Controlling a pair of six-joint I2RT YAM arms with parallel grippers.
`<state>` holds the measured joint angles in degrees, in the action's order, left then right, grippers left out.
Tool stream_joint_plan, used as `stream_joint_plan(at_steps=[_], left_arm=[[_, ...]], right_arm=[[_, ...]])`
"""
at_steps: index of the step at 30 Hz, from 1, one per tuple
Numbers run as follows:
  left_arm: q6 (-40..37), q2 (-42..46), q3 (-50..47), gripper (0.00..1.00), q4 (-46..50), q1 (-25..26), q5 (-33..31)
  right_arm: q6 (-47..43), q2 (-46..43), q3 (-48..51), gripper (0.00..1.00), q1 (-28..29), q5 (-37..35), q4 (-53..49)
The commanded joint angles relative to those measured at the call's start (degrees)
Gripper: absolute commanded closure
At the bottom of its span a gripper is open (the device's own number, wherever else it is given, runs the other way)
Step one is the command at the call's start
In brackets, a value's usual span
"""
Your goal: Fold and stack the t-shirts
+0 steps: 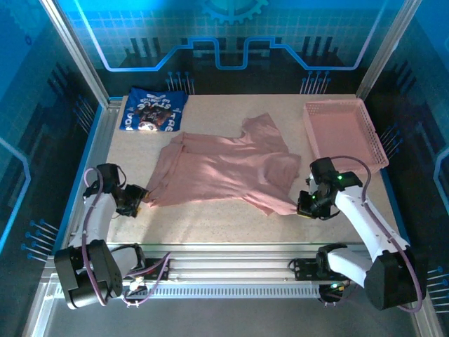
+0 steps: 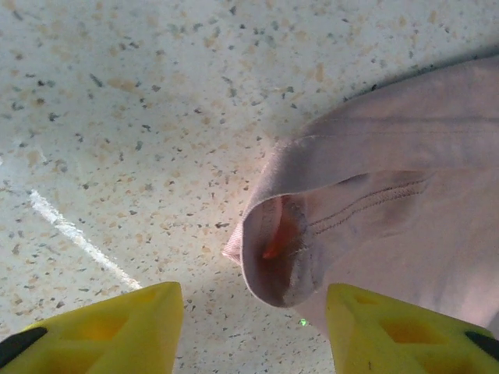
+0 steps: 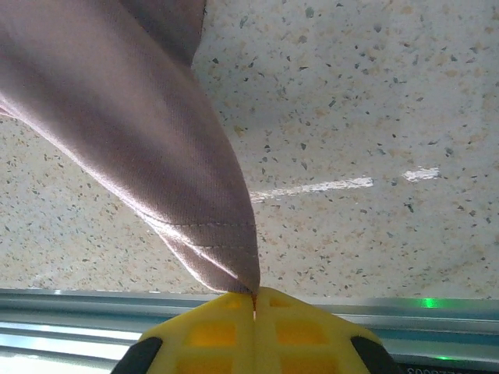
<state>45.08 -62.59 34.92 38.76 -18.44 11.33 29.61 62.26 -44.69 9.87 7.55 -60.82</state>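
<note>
A dusty pink t-shirt (image 1: 224, 168) lies spread and rumpled across the middle of the table. My left gripper (image 1: 140, 196) sits low at its left corner. In the left wrist view the yellow fingers (image 2: 117, 327) stand apart, and the shirt's folded corner (image 2: 390, 218) rests on the table just ahead of the gap, held by nothing. My right gripper (image 1: 302, 206) is at the shirt's near right corner. There its jaws (image 3: 253, 294) are shut on the hem of the pink cloth (image 3: 140, 117), which rises taut from them. A navy printed t-shirt (image 1: 153, 110) lies folded at the back left.
A rigid pink lattice basket (image 1: 344, 133) stands at the back right. The table's metal front rail (image 3: 405, 319) runs close behind my right gripper. Bare speckled tabletop (image 1: 210, 217) stretches between the two arms along the near edge.
</note>
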Motion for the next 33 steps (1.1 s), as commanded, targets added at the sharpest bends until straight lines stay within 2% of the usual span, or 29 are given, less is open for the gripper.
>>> stream_joint_plan(at_steps=[1,5,8,14,21,25,28,31,33], left_arm=[[-1.9,0.8,2.5,0.43,0.8,3.0,-0.8],[-8.0,1.0,5.0,0.37,5.2,8.1,-6.0],[-11.3,-0.3,6.1,0.37,7.5,12.7,-10.1],[-11.5,-9.7,8.8,0.38,9.2,20.8,-16.9],[-12.8,-13.1,8.7,0.39,7.4,21.1,-21.9],[-13.0,-16.6,9.4,0.40,3.2,21.1,-20.8],[-13.0,-20.1,10.3,0.51,1.3,20.5,-21.9],[-13.6,-23.4,13.0,0.76,1.1,19.6,-22.5],[-14.1,-23.1,15.6,0.88,2.1,18.3,-22.3]], right_arm=[[1.0,0.6,-1.3,1.00,0.9,-0.1,-0.1],[1.4,0.7,-1.3,1.00,1.0,0.3,0.6],[1.3,1.4,-1.7,1.00,1.2,0.3,0.9],[0.9,2.7,-2.7,1.00,1.3,0.4,1.7],[1.1,3.4,-3.4,1.00,1.5,0.8,3.0],[1.1,4.1,-3.4,1.00,1.6,0.9,3.6],[0.9,4.4,-3.6,1.00,1.6,0.6,4.0],[1.1,4.9,-4.8,1.00,1.0,0.6,4.9],[1.2,4.7,-7.1,1.00,0.5,0.6,5.4]])
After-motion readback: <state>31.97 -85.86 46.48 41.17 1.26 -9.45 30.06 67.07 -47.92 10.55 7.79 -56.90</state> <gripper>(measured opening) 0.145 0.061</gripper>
